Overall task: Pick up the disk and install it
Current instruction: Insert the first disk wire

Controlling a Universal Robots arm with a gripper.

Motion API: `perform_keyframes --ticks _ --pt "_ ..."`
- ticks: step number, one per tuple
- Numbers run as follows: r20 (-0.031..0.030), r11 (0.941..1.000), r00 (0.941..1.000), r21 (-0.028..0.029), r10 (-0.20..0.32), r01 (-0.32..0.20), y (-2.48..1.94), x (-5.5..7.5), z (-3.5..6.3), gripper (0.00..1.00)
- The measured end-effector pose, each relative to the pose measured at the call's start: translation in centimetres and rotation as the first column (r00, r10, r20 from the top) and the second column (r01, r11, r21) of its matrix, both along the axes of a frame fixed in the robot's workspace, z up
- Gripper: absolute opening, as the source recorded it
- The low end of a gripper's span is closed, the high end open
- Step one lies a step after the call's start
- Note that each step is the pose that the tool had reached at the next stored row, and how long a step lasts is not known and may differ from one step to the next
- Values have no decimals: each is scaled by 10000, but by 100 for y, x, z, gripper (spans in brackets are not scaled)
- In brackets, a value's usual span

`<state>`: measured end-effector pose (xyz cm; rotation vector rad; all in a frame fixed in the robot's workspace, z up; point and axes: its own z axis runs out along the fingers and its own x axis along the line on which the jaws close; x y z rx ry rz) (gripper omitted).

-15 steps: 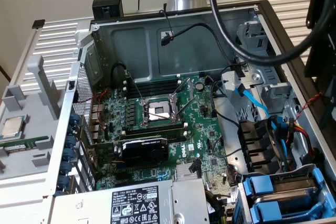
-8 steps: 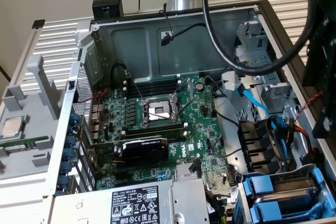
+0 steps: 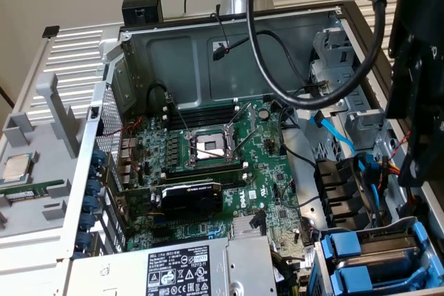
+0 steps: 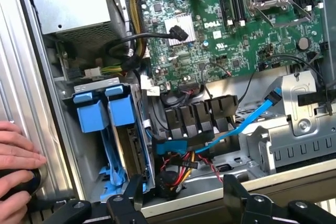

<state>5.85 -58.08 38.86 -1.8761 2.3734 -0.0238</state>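
The disk (image 4: pixel 122 109), clipped in its bright blue carrier, stands slotted in the drive cage (image 4: pixel 79 85) at a corner of the open computer case (image 3: pixel 229 53), just beside a second blue carrier (image 4: pixel 90 115). My fingers (image 4: pixel 132 196) are spread wide and grasp nothing, poised over the case's edge and apart from the disk. One black finger is near the end of the cage, the other farther off past the red and yellow wires (image 4: pixel 178 174). A person's hand (image 4: pixel 16 163) is over the ribbed metal table beside the case.
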Motion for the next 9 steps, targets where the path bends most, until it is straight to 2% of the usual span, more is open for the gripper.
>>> perform_keyframes --ticks 1,3,9 --pt "63 10000 10000 0 -42 42 2 0 -2 71" --pt "120 9998 9997 7 -215 215 2 0 -6 71" --pt "127 9973 9972 4 -735 735 5 -10 -106 71"
